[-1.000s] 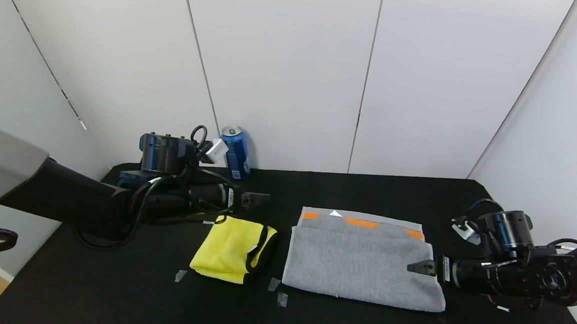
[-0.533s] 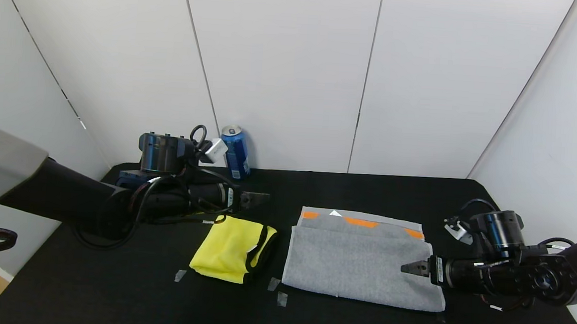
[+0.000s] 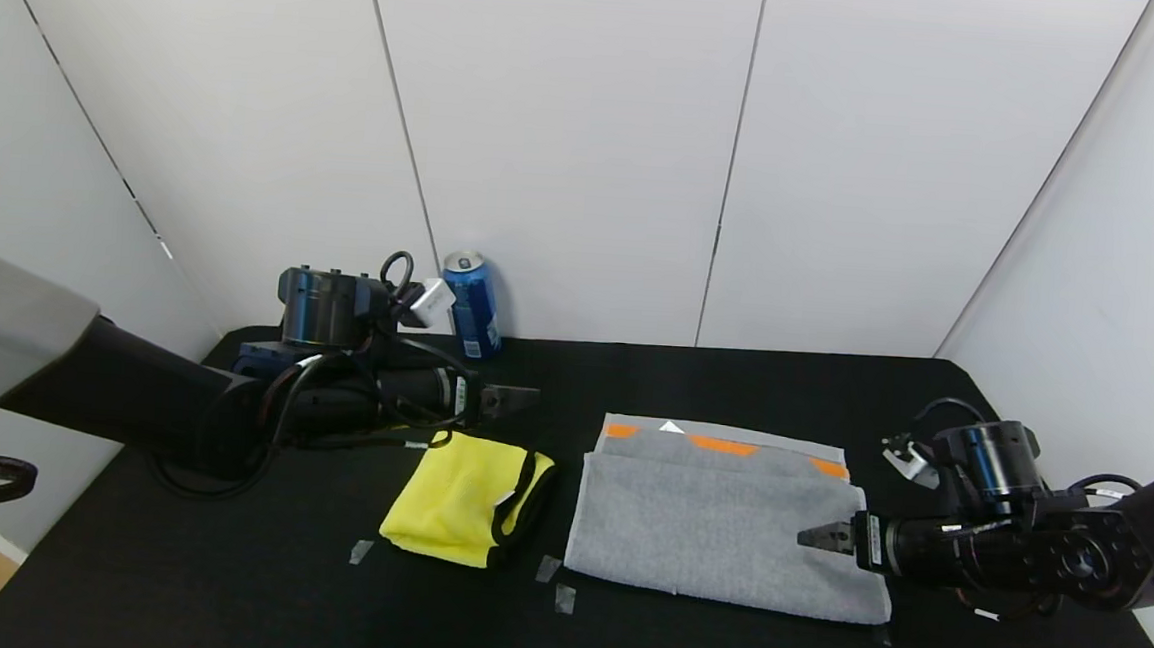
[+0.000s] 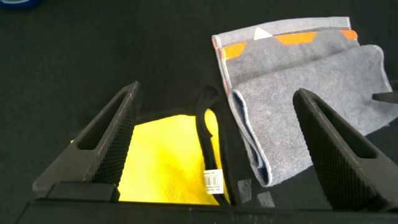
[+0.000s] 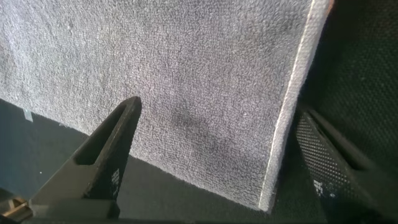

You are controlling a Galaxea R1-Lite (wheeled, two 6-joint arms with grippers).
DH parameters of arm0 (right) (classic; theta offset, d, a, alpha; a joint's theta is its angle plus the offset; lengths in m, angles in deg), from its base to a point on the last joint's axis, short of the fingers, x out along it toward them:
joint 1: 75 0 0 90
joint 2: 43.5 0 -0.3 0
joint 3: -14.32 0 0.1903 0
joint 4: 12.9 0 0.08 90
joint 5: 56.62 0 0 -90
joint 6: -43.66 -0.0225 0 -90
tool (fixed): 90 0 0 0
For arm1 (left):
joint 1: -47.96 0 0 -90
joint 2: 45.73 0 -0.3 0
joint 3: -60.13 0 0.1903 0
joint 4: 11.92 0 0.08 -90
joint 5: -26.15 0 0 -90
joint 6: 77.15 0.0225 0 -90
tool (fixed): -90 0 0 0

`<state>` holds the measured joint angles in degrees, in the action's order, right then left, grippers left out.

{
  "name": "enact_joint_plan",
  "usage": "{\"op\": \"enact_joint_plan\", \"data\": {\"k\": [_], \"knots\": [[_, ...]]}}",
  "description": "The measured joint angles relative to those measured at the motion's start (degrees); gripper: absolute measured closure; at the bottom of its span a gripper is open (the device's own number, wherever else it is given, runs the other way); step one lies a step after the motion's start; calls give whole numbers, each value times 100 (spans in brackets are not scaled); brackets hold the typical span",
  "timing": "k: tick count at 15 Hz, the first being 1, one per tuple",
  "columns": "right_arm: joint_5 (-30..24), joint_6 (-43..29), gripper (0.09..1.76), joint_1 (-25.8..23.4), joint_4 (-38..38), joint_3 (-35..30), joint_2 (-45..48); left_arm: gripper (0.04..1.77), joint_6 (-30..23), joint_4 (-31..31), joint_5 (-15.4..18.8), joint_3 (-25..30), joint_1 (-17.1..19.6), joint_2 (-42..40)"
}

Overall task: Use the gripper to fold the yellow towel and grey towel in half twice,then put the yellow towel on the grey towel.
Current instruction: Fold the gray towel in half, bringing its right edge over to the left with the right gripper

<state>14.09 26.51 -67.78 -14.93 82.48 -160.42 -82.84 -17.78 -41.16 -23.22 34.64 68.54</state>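
The grey towel [image 3: 724, 533] lies folded on the black table right of centre, its orange-and-white band along the far edge. My right gripper [image 3: 817, 537] hangs low over its near right part, open. In the right wrist view the right gripper [image 5: 217, 111] straddles the grey towel [image 5: 186, 93] near its hemmed corner, holding nothing. The yellow towel [image 3: 461, 502] lies folded to the left, dark trim showing. My left gripper [image 3: 520, 399] hovers just beyond it, open and empty; the left wrist view shows the yellow towel [image 4: 161, 165] and the grey towel [image 4: 298, 81] beneath the left gripper [image 4: 217, 93].
A blue can [image 3: 471, 304] stands at the back by the wall, behind the left arm. Small bits of tape [image 3: 553, 583] lie on the table [image 3: 220, 593] near the towels' front edges. White walls close in the back and both sides.
My right gripper has slid leftward, from the grey towel's right edge to over its near right part. The left arm and both towels have not moved.
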Motion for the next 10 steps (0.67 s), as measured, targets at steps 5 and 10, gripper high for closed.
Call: {"op": "enact_joint_plan", "data": {"k": [5,10], "knots": [[5,-11,96,16,0,2,0,10,0,0,-2,4,-2,-11],[7,-6,171,13,0,-20,0,9,0,-1,-2,4,-2,-24]]}}
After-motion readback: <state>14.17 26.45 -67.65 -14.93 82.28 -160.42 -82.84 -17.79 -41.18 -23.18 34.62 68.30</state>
